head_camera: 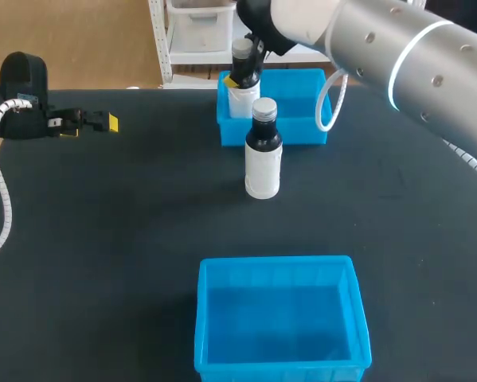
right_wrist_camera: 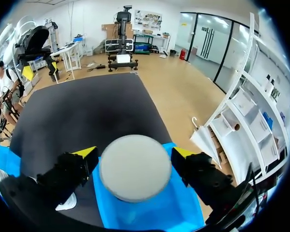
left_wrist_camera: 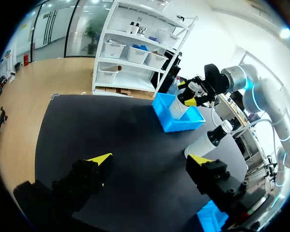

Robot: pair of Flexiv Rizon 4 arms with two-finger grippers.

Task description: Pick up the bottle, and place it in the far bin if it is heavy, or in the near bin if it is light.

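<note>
The bottle (head_camera: pixel 240 99) stands upright at the left front part of the far bin (head_camera: pixel 302 131), its white body down inside the blue walls and its dark neck and grey cap above the rim. We cannot tell whether its base rests on the bin floor. Our right claw (head_camera: pixel 244 72) is open around its neck, having let go of it. In the right wrist view the grey cap (right_wrist_camera: pixel 135 166) sits between the two yellow-tipped fingers (right_wrist_camera: pixel 86 153), which stand apart on either side, with the bin's blue floor (right_wrist_camera: pixel 176 208) below. From the left wrist view, the same claw (left_wrist_camera: pixel 190 94) hangs over the far bin (left_wrist_camera: pixel 176 123). Our right arm (head_camera: pixel 397 56) comes in from the upper right corner.

Just in front of the far bin, a second bottle (head_camera: pixel 263 163) stands upright on the black table (head_camera: pixel 103 239), white below and dark above, with a grey cap. It touches nothing else.

The near bin (head_camera: pixel 278 370) sits at the table's front edge, well apart from both bottles.

Our left claw (head_camera: pixel 103 122) is far off at the left side, fingers spread wide and holding nothing, above bare table (left_wrist_camera: pixel 111 130).
</note>
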